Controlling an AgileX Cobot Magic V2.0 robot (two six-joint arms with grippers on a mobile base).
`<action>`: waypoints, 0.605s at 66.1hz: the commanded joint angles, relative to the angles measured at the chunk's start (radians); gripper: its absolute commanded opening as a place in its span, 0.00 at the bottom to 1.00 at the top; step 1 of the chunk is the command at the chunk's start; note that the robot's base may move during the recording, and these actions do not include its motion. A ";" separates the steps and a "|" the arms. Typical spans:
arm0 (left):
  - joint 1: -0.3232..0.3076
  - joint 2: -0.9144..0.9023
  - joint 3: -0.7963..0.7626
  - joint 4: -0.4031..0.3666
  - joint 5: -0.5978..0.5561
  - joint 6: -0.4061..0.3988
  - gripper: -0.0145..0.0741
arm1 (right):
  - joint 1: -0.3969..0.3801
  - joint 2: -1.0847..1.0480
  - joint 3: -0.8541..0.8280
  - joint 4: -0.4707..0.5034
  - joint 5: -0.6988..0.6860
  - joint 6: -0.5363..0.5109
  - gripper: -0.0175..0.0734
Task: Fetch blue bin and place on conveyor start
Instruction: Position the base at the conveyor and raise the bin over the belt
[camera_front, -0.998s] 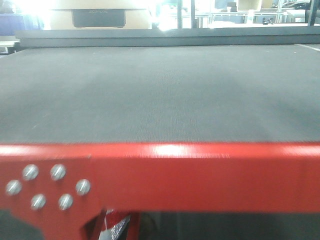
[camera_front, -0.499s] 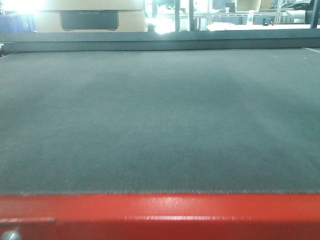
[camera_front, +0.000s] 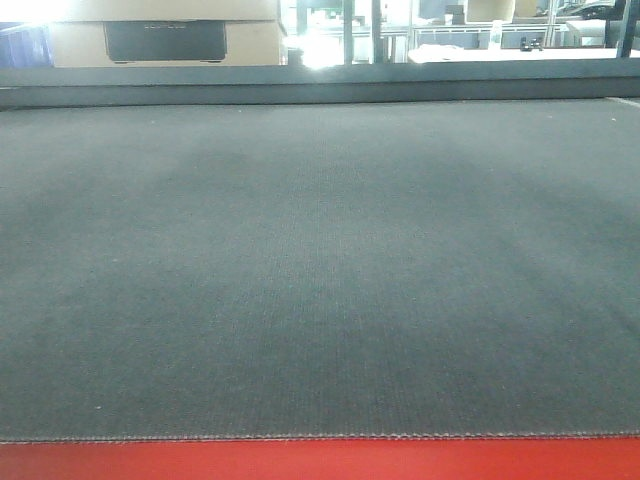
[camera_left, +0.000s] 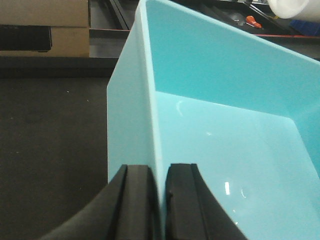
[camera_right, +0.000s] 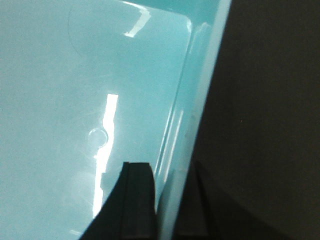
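The pale turquoise blue bin (camera_left: 225, 135) fills both wrist views and is empty inside. My left gripper (camera_left: 159, 175) is shut on the bin's left wall, one black finger outside and one inside. On the opposite wall of the blue bin (camera_right: 75, 100), my right gripper (camera_right: 170, 172) is shut the same way. Dark belt shows beside the bin in both wrist views. In the front view the conveyor start (camera_front: 320, 270) is a wide dark grey woven belt with its red edge strip (camera_front: 320, 460) along the bottom; neither bin nor grippers appear there.
Behind the belt's far end stand a cardboard box (camera_front: 165, 35) with a dark panel and bright shelving (camera_front: 480, 30). A brown box (camera_left: 45, 25), an orange-handled tool (camera_left: 253, 22) and a white object (camera_left: 292, 7) lie beyond the bin.
The front view has closed in over the belt: the red edge strip dropped from mid-frame to a thin band at the bottom, and its screws left the picture.
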 joint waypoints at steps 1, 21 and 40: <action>0.002 -0.021 -0.011 -0.005 -0.066 -0.004 0.04 | -0.006 -0.009 -0.006 -0.037 -0.024 -0.030 0.02; 0.002 -0.021 -0.011 -0.005 -0.066 -0.004 0.04 | -0.006 -0.009 -0.006 -0.037 -0.024 -0.030 0.02; 0.002 -0.021 -0.011 -0.005 -0.066 -0.004 0.04 | -0.006 -0.009 -0.006 -0.037 -0.024 -0.030 0.02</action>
